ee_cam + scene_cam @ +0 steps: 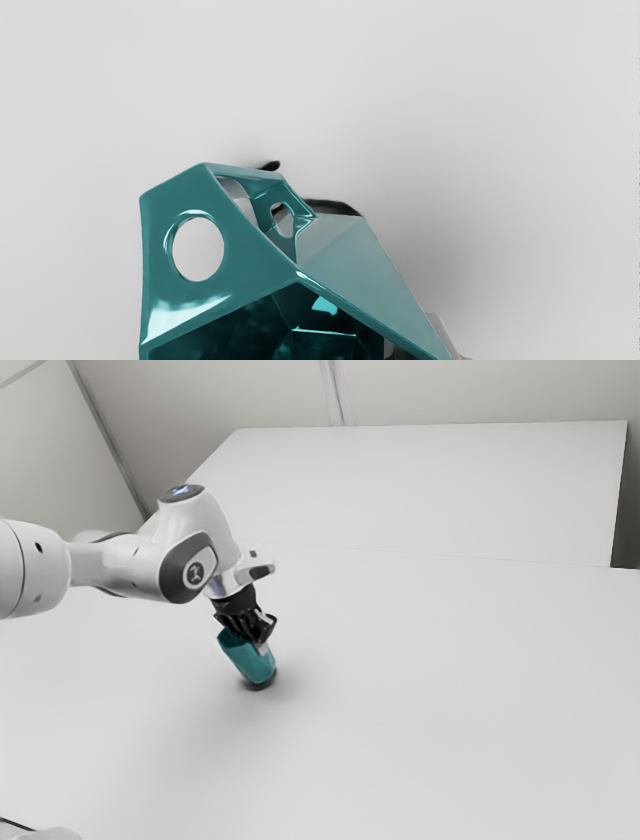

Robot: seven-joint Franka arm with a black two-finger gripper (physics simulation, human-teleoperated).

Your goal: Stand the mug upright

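Exterior view shows the white table (450,690) reaching widely around the mug (248,658), with the far edge well apart from it. Wrist view gives the round hole and the dark hollow of the mug, which the exterior view does not let me see. The mug is tilted, its base low, just below the gripper (259,644), whose fingers pinch its wall.

The mug (247,658) is between gripper (257,639) and table (450,690).
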